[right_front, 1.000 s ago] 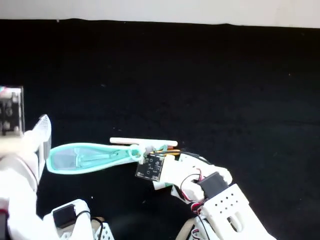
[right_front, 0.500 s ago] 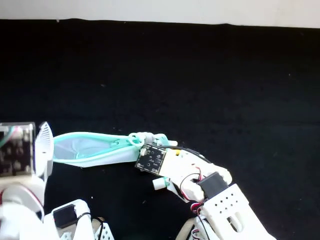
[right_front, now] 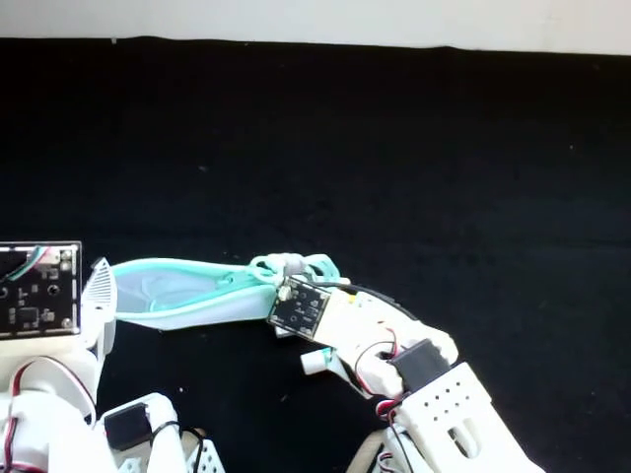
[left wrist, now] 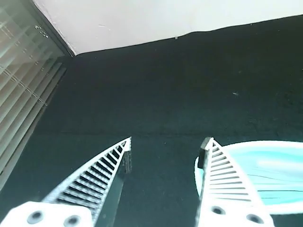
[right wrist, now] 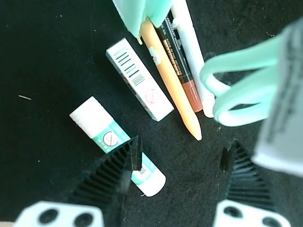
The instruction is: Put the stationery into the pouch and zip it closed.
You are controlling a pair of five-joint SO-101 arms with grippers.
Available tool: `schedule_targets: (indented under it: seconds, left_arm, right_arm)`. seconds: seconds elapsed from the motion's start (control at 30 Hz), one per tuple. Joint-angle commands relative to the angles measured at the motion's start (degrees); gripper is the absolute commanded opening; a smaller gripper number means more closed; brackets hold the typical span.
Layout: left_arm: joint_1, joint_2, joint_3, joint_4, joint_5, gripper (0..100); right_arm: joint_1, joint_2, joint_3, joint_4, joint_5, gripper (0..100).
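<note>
Pouch (right_front: 177, 296) has slid toward 12 o'clock, over the pens (right wrist: 176, 61); left end effector (left wrist: 168, 140) gapes empty at its 9 o'clock end, right end effector (right wrist: 184, 142) likewise above the glue (right wrist: 106, 137). Further dragging could scatter the stationery

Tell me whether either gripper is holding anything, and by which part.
Nothing is held; the left gripper and the right gripper are both open and empty.

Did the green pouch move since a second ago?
Yes. The mint pouch has shifted a little toward the far edge of the black table, and slightly to the right in the high view.
</note>
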Motion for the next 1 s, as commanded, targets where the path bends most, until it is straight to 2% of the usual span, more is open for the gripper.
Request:
schedule_targets:
  seconds: [0.0, 0.2, 0.4, 0.53, 0.97]
  left_arm:
    - [2.07, -0.04, -0.22, 0.44, 0.09, 26]
    - [9.36, -0.04, -0.4, 0.7, 2.73, 26]
    - [9.63, -0.13, -0.31, 0.7, 2.81, 26]
    - [9.54, -0.13, 0.31, 0.7, 2.73, 26]
    - [9.45, -0.22, 4.26, 0.7, 2.64, 26]
  right_arm:
    - [-0.22, -0.48, -1.1, -0.92, -0.7, 27.0]
    - [-0.22, -0.48, -1.1, -0.92, -0.7, 27.0]
    - [-0.13, -0.48, -1.1, -0.92, -0.88, 27.0]
    - [-0.13, -0.48, -1.1, -2.77, -3.87, 27.0]
    - [-0.22, -0.48, -1.1, -2.86, -3.96, 27.0]
